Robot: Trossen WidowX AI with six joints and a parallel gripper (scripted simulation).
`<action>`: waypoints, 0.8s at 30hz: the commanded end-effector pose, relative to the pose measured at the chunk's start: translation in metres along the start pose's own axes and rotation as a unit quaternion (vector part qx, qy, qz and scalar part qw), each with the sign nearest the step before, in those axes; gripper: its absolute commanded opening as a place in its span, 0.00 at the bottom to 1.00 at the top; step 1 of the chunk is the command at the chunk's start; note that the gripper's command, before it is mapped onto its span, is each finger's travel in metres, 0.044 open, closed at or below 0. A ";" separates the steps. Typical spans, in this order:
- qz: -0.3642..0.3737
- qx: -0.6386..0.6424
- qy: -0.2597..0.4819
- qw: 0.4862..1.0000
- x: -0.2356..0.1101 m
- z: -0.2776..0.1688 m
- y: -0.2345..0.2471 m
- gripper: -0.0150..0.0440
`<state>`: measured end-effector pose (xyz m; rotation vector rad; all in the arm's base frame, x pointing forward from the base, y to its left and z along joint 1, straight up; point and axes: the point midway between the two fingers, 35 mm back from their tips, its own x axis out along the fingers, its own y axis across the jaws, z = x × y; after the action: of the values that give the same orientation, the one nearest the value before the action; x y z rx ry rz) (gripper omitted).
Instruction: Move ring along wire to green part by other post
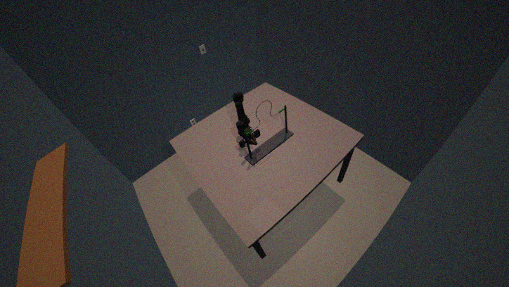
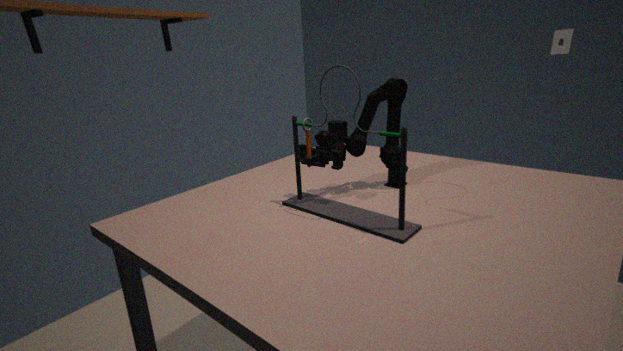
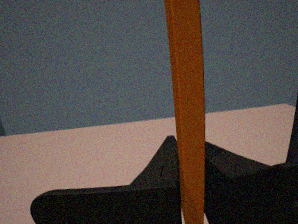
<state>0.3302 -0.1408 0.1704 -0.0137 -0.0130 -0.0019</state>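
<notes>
Ring with orange handle is on the green wire section right beside the left post, handle pointing straight down, held by the gripper. Gripper is pinching the lower end of the handle; the wrist view shows the handle running up between the two dark fingers, which are pressed against it on both sides. Gripping low keeps the fingers below and away from the thin grey wire, which loops up high away from that post and comes down to the other green section by the far post. Arm reaches in from behind the frame. Base plate sits on the table.

Hard to see: the ring is out of the wrist view, cut off at the top. Top view is too small and dark to separate ring, handle and fingers. Whether the ring touches the post cannot be told.
</notes>
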 end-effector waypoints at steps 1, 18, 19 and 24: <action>-0.002 0.001 0.000 1.000 0.000 0.000 -0.001 0.00; -0.001 0.002 0.000 1.000 0.000 0.001 0.012 0.00; -0.001 0.002 0.000 1.000 0.000 0.001 0.013 0.00; -0.001 0.003 0.000 1.000 0.000 0.001 0.018 0.00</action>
<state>0.3315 -0.1260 0.1704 -0.0120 -0.0122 -0.0019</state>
